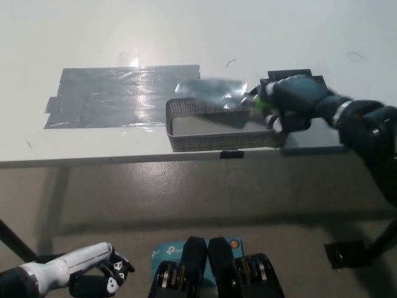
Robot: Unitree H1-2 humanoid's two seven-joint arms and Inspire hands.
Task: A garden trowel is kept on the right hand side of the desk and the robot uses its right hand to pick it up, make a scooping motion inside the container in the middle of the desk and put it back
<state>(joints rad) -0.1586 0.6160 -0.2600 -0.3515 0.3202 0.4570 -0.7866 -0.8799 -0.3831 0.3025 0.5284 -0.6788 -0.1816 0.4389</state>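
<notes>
1. Left of my right robot hand (291, 105), one trowel (211, 89) is clasped by it, blade blurred at one basket's (217, 141) far rim.
2. My left robot hand (99, 276) is at bench height, in front of the near edge; I cannot tell its grip.

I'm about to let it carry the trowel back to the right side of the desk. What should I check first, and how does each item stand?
1. Right hand shut on the trowel handle: ok.
2. Blade above the basket, over its far rim: ok, though blurred.
3. Basket upright on the desk: ok.
4. Blade empty: cannot tell, blurred.
5. Put-down spot on the right free: cannot tell; the hand covers it.
6. Left hand off the desk: ok.
</notes>
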